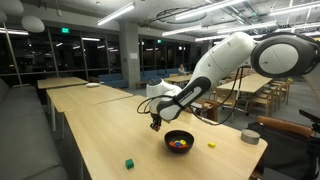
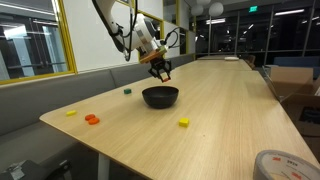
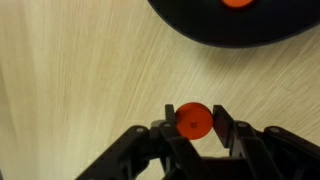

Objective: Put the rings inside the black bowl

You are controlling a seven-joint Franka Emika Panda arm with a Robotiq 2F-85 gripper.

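In the wrist view my gripper (image 3: 195,118) is shut on an orange-red ring (image 3: 194,122), pinched edge-on between the two fingers, above the wooden table. The black bowl (image 3: 215,35) fills the top of that view, with an orange piece (image 3: 237,3) inside it. In both exterior views the gripper (image 1: 155,124) (image 2: 161,72) hangs just beside and above the bowl (image 1: 179,146) (image 2: 160,98). Coloured rings (image 1: 178,143) lie in the bowl. On the table lie a yellow piece (image 2: 183,122), two orange rings (image 2: 91,119) and another yellow piece (image 2: 71,113).
A small green cube (image 1: 128,163) (image 2: 127,91) sits on the table apart from the bowl. A roll of tape (image 2: 285,165) lies at a corner. Other tables and chairs stand behind.
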